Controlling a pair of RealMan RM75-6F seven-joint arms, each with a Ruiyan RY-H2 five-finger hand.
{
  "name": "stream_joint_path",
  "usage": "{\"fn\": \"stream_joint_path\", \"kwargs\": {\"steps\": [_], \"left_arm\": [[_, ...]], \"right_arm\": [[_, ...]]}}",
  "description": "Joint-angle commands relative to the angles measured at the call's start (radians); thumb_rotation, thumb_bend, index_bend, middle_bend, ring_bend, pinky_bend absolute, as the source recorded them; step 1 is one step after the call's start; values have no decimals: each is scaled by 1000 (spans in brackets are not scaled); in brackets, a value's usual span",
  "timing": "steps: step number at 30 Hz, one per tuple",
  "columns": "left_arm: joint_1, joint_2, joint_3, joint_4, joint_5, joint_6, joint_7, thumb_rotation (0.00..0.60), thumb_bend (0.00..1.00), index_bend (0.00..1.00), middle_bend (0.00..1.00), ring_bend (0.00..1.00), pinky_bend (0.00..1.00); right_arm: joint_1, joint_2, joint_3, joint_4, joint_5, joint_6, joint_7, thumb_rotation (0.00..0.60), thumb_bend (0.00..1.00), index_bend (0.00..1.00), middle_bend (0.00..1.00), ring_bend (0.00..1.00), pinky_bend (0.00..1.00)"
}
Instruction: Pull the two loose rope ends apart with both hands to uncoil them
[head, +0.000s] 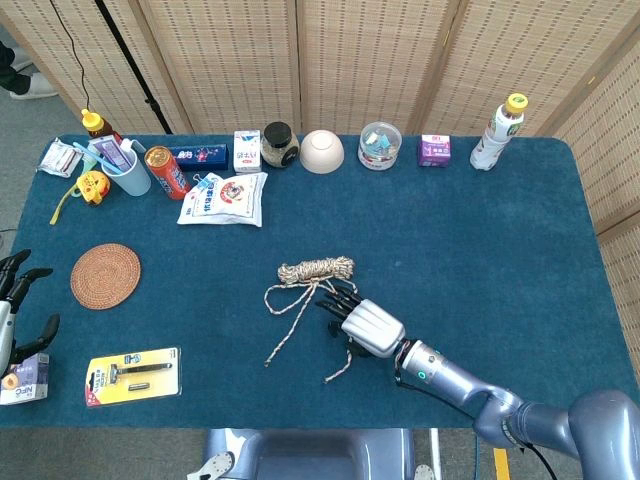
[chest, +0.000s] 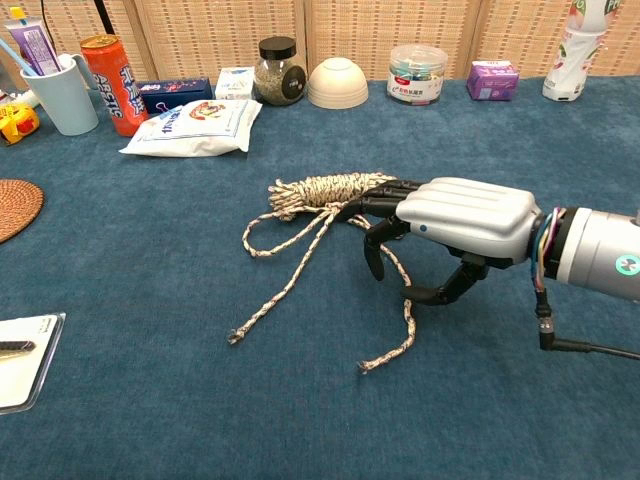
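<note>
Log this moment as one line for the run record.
right robot hand: fingers open over rope, no grip | left robot hand: idle, open at table edge | rope ends: loose, bundle coiled

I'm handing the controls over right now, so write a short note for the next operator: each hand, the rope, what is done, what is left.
Right hand: over the rope's right loose end, fingers reaching to the coiled rope bundle; whether it grips the strand cannot be told.
Left hand: at the table's left edge, fingers spread, holding nothing, far from the rope.
Rope: bundle mid-table, left loose end lying free toward the front.
Done: nothing uncoiled yet.
Left: secure the right end, bring the left hand to the other end, pull apart.
</note>
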Motion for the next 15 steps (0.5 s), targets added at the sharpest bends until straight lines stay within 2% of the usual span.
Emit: {"fn": "stream_joint_path", "kwargs": {"steps": [1, 15], "left_arm": [[0, 1, 1, -2, 1, 1, 2, 600, 347, 247, 96, 77, 0], [0, 2, 3, -12, 6, 3, 8, 600, 347, 247, 96, 77, 0]], "right_arm": [[-2, -5, -6, 14, 1, 1, 8, 600, 398, 443, 82, 0, 0], [-14, -18, -27, 49, -3, 9, 19, 600, 398, 453, 80, 0, 0]]}}
